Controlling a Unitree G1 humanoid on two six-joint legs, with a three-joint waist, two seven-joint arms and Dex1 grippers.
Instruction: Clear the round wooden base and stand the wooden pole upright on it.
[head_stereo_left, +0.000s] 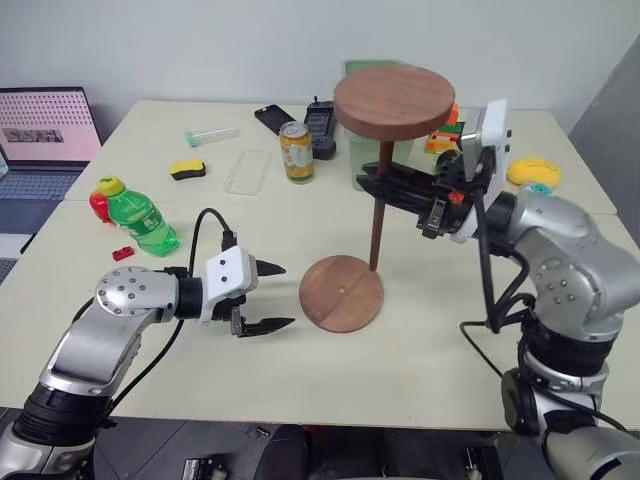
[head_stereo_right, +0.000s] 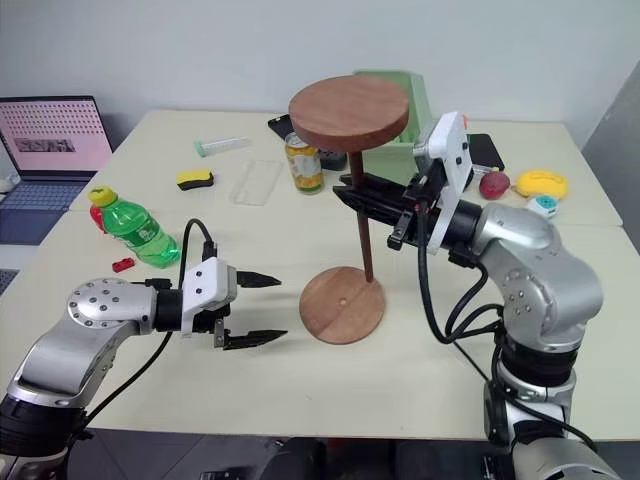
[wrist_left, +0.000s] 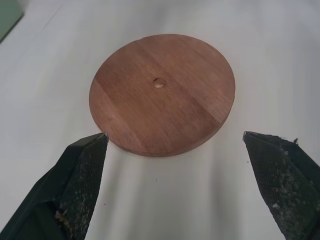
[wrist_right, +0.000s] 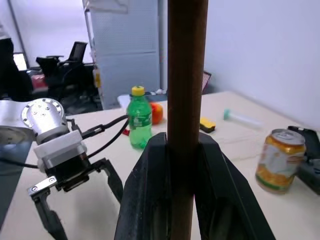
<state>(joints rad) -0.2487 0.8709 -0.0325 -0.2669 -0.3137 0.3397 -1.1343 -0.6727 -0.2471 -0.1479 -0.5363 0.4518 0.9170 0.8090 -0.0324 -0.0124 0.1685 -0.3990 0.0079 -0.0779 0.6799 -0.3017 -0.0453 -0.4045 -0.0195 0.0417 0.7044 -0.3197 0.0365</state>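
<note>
Now the right gripper (head_stereo_left: 385, 187) clamps the thin dark wooden pole (head_stereo_left: 379, 226) upright, disc-head up, foot at one o'clock off the bare round reddish-brown wooden base (head_stereo_left: 341, 293); seating it in the centre hole comes next. Left gripper (head_stereo_left: 268, 296) gapes wide at nine o'clock.

My head stereo looks down over desk (head_stereo_left: 420, 390); left wrist camera close above round wooden base (wrist_left: 162, 95); right wrist faces wooden pole (wrist_right: 186, 100).

The round wooden base (head_stereo_left: 341, 293) lies flat and bare on the pale table, a reddish-brown disc with a tiny centre hole. The wooden pole (head_stereo_left: 380, 215) stands nearly upright, disc head up, its thin dark rod's lower end at the base's far edge.
</note>
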